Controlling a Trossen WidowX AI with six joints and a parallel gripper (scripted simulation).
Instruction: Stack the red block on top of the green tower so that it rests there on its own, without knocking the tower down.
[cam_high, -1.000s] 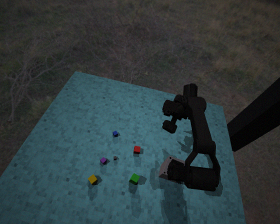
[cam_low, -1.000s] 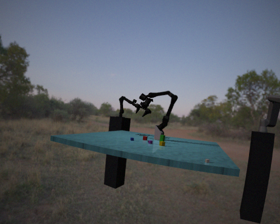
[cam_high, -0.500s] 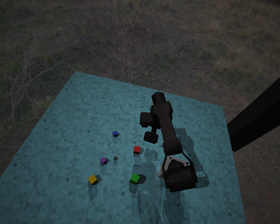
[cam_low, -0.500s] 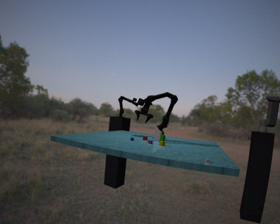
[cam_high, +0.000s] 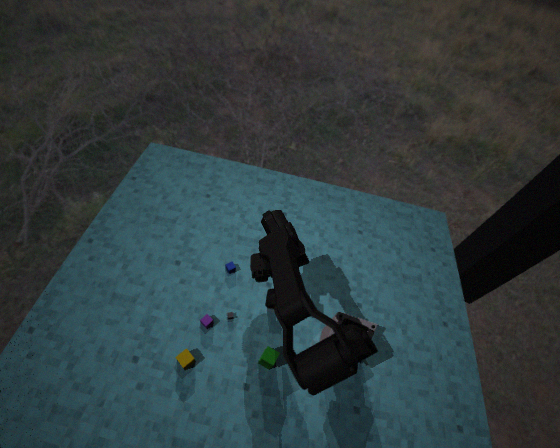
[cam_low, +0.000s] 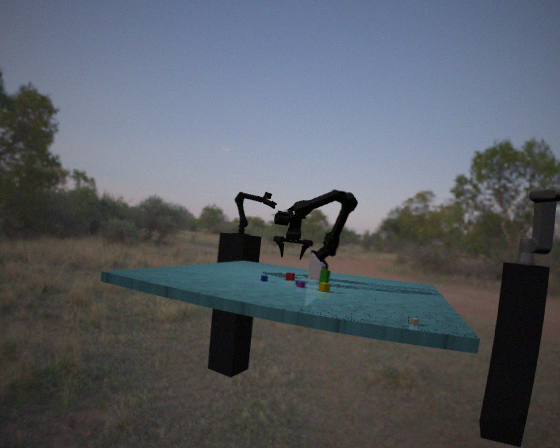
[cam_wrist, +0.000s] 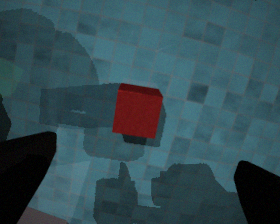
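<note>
The gripper (cam_low: 292, 248) hangs above the table (cam_low: 210, 287) with its jaws spread wide and nothing between them. In the wrist view the red block (cam_wrist: 138, 112) sits flat on the teal surface, between the two dark fingers and a little ahead of them, touching neither. In the exterior view the red block (cam_low: 290, 276) lies almost under the gripper, well below the fingertips. From the top the arm (cam_high: 287, 290) covers it, so it cannot be seen there.

The green tower (cam_low: 324, 275) stands upright near the arm's base, to the right of the red block and apart from it (in that view a yellow block (cam_low: 324, 287) lines up just in front of it). From the top, the green tower (cam_high: 268, 357) is just beside the arm's lower link, and the yellow block (cam_high: 185, 358) sits well to its left. A purple block (cam_high: 206, 321) and a blue block (cam_high: 230, 267) lie further up the table.
</note>
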